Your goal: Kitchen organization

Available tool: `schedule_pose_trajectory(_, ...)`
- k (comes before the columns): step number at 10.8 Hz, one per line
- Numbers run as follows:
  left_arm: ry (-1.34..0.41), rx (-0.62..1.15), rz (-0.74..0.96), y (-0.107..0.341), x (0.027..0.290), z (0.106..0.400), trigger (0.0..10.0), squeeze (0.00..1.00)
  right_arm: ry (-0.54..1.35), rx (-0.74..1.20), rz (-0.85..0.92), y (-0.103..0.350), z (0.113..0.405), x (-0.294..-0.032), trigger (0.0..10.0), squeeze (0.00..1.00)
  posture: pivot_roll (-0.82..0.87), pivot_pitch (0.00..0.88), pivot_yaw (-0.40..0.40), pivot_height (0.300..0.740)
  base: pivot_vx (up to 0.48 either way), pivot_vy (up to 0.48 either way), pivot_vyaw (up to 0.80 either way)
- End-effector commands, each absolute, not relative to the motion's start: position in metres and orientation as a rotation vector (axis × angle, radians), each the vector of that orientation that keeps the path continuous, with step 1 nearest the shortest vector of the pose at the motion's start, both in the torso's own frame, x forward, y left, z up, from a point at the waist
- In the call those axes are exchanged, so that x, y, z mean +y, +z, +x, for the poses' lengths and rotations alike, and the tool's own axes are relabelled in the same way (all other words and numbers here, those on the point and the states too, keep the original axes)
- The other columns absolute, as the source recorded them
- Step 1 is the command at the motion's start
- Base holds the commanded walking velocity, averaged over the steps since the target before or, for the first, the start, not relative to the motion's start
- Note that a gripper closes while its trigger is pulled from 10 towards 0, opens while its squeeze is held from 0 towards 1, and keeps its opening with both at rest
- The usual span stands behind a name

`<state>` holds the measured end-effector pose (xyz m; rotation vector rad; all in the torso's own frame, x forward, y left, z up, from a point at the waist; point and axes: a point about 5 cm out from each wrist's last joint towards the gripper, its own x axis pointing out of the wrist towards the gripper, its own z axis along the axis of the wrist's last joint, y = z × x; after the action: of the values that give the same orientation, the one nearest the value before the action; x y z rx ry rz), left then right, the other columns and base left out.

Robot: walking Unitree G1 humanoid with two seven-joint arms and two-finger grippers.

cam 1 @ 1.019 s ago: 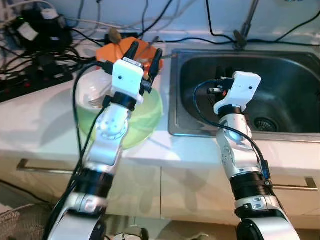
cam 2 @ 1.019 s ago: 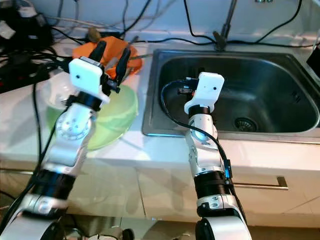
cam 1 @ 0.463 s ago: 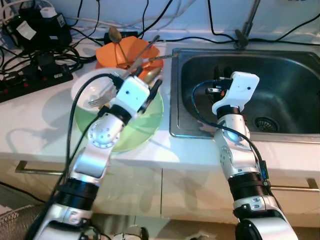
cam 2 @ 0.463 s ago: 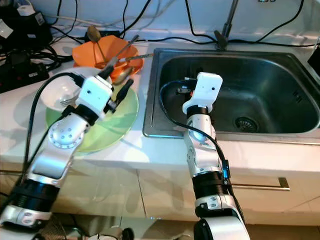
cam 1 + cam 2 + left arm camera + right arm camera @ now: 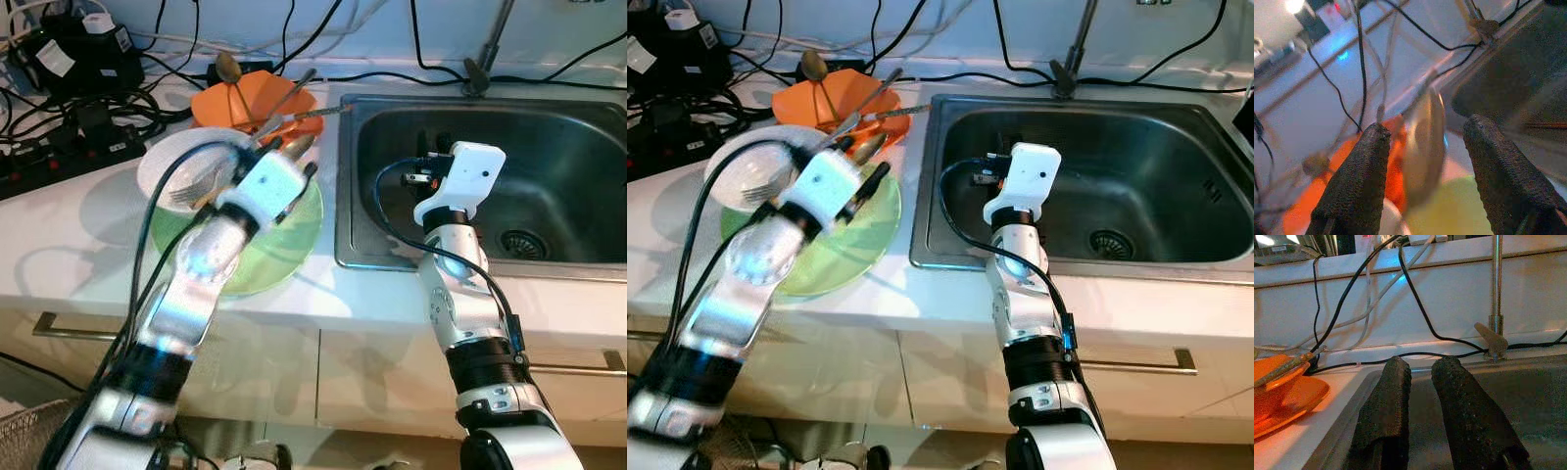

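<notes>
On the bench beside the sink [image 5: 509, 127], my left claw [image 5: 294, 164] gapes empty around a spoon [image 5: 1422, 147] over the green plate [image 5: 284, 245], dishes unsorted, my right claw [image 5: 1420, 396] nearly closed, empty

orange bowl [image 5: 250, 98], green plate [image 5: 284, 245], white plate [image 5: 162, 171]

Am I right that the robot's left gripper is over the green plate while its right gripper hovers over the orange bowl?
Not quite. The right gripper hovers over the sink, not the orange bowl, as the right eye view shows. The left gripper is indeed over the green plate.
</notes>
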<state>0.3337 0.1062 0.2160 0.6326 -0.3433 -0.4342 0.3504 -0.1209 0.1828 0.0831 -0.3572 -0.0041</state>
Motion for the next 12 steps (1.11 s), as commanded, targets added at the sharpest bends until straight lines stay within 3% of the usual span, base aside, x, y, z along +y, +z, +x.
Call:
schedule_pose_trajectory(1, -0.458, -0.347, 0.668, 0.223, 0.097, 0.338, 10.0, 0.0, -0.001, -0.35, 0.087, 0.181, 0.351, -0.12, 10.0, 0.0, 0.07, 0.07, 0.034, 0.74, 0.0, 0.0, 0.0)
schedule_pose_trajectory(5, -0.435, -0.266, 0.754, 0.229, 0.086, 0.355, 10.0, 0.0, -0.014, -0.351, 0.084, 0.181, 0.351, -0.122, 10.0, 0.0, 0.05, 0.071, 0.046, 0.74, 0.0, 0.0, 0.0)
schedule_pose_trajectory(6, -0.418, -0.215, 0.798, 0.226, 0.091, 0.358, 9.3, 0.0, -0.018, -0.348, 0.085, 0.18, 0.351, -0.123, 10.0, 0.0, 0.05, 0.073, 0.046, 0.74, 0.0, 0.0, 0.0)
schedule_pose_trajectory(7, -0.402, -0.209, 0.834, 0.228, 0.093, 0.359, 9.9, 0.0, -0.015, -0.347, 0.086, 0.179, 0.351, -0.122, 10.0, 0.0, 0.06, 0.074, 0.045, 0.74, 0.0, 0.0, 0.0)
schedule_pose_trajectory(8, -0.391, -0.207, 0.853, 0.23, 0.094, 0.359, 8.9, 0.0, -0.013, -0.347, 0.087, 0.179, 0.351, -0.121, 10.0, 0.0, 0.06, 0.075, 0.045, 0.74, 0.0, 0.0, 0.0)
schedule_pose_trajectory(9, -0.388, -0.206, 0.845, 0.232, 0.093, 0.359, 3.0, 0.0, -0.013, -0.347, 0.088, 0.18, 0.351, -0.121, 10.0, 0.0, 0.06, 0.075, 0.046, 0.74, 0.0, 0.0, 0.0)
schedule_pose_trajectory(10, -0.384, -0.213, 0.837, 0.233, 0.091, 0.359, 0.0, 0.0, -0.015, -0.348, 0.089, 0.18, 0.351, -0.121, 10.0, 0.0, 0.06, 0.075, 0.047, 0.74, 0.0, 0.0, 0.0)
schedule_pose_trajectory(12, -0.405, -0.204, 0.821, 0.23, 0.088, 0.358, 0.0, 0.0, -0.016, -0.346, 0.088, 0.179, 0.351, -0.121, 10.0, 0.0, 0.06, 0.076, 0.046, 0.74, 0.0, 0.0, 0.0)
